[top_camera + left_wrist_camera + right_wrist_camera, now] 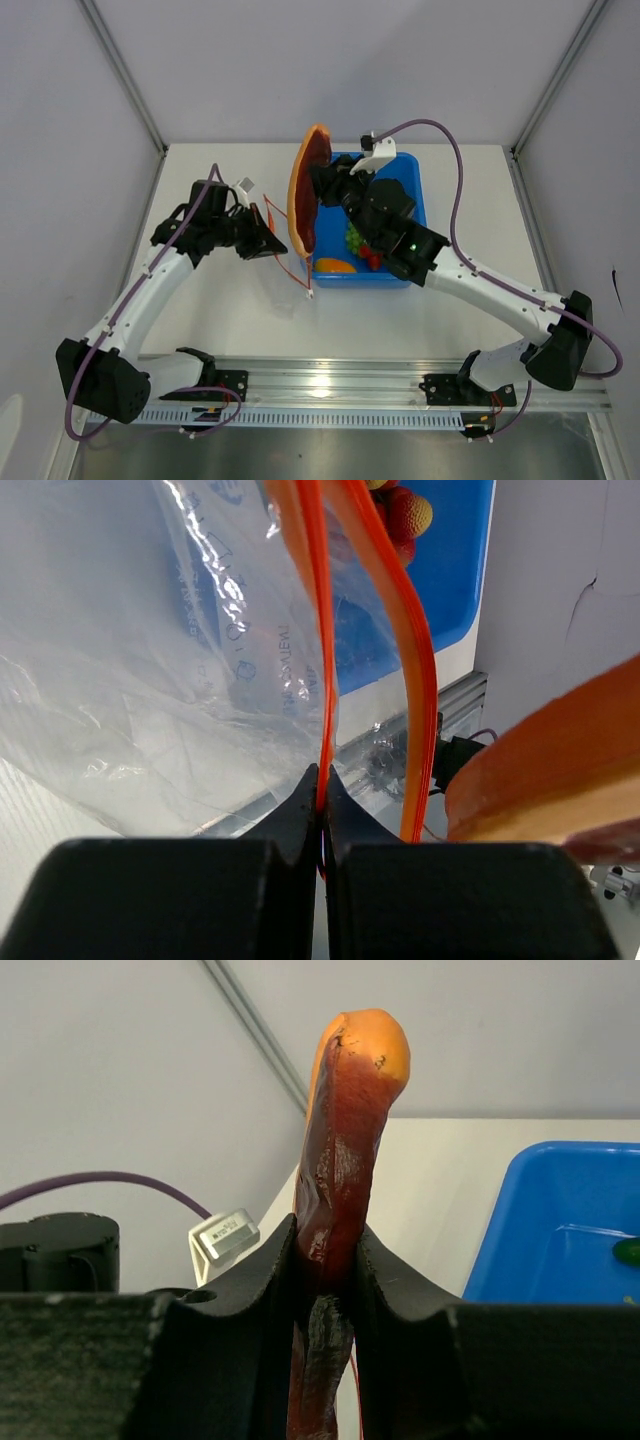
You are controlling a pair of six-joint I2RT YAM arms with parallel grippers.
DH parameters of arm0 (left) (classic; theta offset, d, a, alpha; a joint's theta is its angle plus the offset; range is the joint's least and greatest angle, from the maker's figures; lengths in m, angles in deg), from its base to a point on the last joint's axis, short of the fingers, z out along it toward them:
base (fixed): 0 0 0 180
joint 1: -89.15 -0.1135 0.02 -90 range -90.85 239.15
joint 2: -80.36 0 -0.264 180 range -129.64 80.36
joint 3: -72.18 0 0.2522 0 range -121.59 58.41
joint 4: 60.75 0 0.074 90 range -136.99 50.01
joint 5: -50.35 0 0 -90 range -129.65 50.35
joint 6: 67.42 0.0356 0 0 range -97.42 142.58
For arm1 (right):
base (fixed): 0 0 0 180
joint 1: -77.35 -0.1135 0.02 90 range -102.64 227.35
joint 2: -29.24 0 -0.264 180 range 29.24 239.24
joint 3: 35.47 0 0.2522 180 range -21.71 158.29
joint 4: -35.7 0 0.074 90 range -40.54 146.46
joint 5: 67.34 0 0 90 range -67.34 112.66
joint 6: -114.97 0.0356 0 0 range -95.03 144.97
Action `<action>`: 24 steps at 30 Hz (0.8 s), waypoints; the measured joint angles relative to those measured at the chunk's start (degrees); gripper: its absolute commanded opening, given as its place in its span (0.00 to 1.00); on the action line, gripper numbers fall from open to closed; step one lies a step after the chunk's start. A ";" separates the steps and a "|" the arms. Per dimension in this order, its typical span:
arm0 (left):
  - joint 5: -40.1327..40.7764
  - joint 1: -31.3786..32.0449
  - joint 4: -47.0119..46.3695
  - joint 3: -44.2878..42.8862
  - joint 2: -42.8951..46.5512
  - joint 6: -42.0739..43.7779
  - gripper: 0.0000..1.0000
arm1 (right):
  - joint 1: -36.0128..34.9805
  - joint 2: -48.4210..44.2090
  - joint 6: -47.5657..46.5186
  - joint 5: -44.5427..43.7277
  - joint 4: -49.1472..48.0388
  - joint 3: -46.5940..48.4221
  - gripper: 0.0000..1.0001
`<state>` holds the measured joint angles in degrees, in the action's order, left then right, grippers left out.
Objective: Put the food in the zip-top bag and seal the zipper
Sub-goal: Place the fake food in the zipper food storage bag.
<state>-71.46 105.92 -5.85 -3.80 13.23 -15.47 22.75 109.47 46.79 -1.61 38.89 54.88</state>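
Note:
My right gripper (328, 180) (325, 1250) is shut on the red-brown meat slice (304, 190) (345, 1130). It holds the slice on edge, above the left rim of the blue bin. The left gripper (272, 245) (322, 775) is shut on the zipper (320, 630), one orange-red strip of the clear zip-top bag (150, 680). The other strip (415, 680) bows away, so the mouth gapes. The meat slice (560, 760) hangs just to the right of that mouth. In the top view the bag shows only as thin orange lines (285, 262).
The blue bin (405, 170) (560, 1220) holds a bunch of green grapes, small red fruits (372, 258) (408, 515) and an orange-yellow piece (335, 265). Grey walls close the table on three sides. A metal rail (330, 385) runs along the near edge.

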 measured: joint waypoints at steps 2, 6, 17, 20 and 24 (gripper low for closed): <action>-0.04 0.09 -0.35 0.57 -0.02 -0.55 0.00 | -1.11 0.02 -0.20 -2.82 -0.87 0.00 0.00; -0.55 0.26 -0.94 0.74 -0.20 -1.38 0.01 | -3.74 0.24 -1.57 -9.01 -2.86 0.00 0.00; -1.92 0.46 -1.57 0.74 0.26 -2.51 0.01 | -10.95 6.16 -14.14 -17.62 -13.60 -1.66 0.00; -1.90 0.46 -1.38 0.74 0.35 -2.49 0.01 | -11.04 6.80 -16.39 -18.71 -15.12 -2.80 0.00; -2.69 0.48 -1.46 0.74 0.46 -2.49 0.01 | -10.97 6.80 -19.04 -19.56 -16.79 -5.51 0.00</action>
<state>-74.15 106.40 -7.31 -3.06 13.68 -17.96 11.77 116.26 27.76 -21.18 22.10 49.38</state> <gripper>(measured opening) 0.005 0.267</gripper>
